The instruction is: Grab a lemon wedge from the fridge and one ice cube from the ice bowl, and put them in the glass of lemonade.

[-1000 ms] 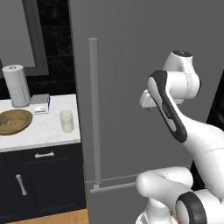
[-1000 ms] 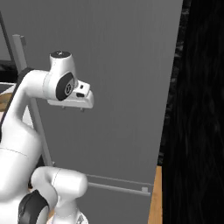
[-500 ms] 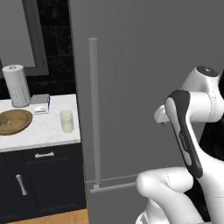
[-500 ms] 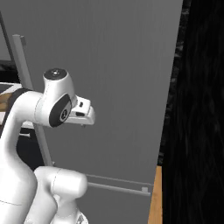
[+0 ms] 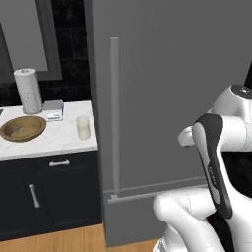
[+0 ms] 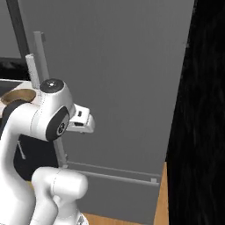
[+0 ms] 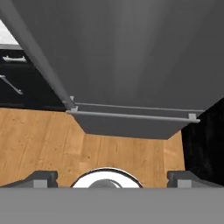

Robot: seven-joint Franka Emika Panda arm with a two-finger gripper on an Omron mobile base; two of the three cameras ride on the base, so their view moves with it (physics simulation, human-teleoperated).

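The fridge [image 5: 162, 88] is a tall grey appliance with its door shut and a long vertical bar handle [image 5: 114, 113]; the same door [image 6: 123, 83] faces me in the right base view. The lemon wedge is hidden. On the white counter to the left stand the glass of lemonade [image 5: 83, 127] and the brown ice bowl [image 5: 22, 128]; any ice cube in it is too small to make out. My gripper [image 7: 111, 177] is open, its fingertips [image 7: 41, 176] wide apart with nothing between them. It hangs back from the lower fridge door [image 7: 131, 52], pointing down at it.
A paper towel roll [image 5: 28, 91] and a small box [image 5: 54, 109] stand at the back of the counter. Dark navy cabinets [image 5: 49, 197] sit below it. Wooden floor [image 7: 52, 140] lies in front of the fridge. A black wall [image 6: 206, 132] rises right of the fridge.
The arm has folded back and sunk, carrying the hand lower and away from the fridge door. The jaws have spread slightly wider. The door stays shut.
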